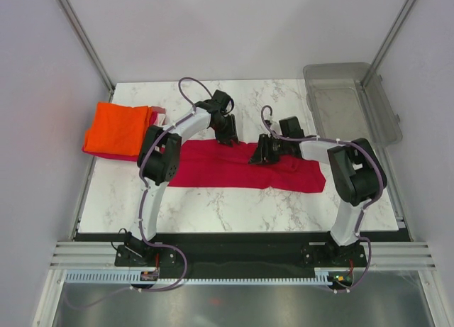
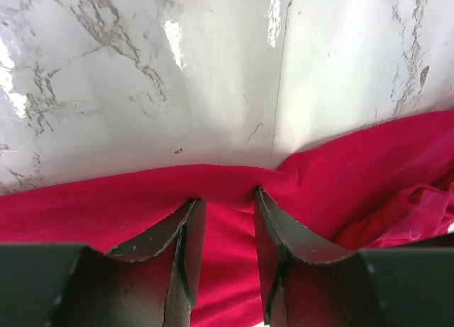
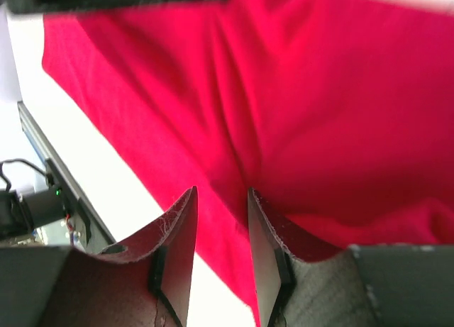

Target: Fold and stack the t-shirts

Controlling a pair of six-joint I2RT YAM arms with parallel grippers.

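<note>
Crimson t-shirt point(image 1: 241, 169) lies lengthwise, left to right, across the worktop point(image 1: 234, 206). The left fingers point(image 2: 186, 235) pinch its far hem; the right fingers point(image 3: 181, 235) straddle a crease alongside, grip impossible to tell.

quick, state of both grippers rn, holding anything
left gripper: jaws partly apart, the red shirt fills the gap; cannot tell if it is gripped
right gripper: open, jaws apart over the red shirt's middle
</note>
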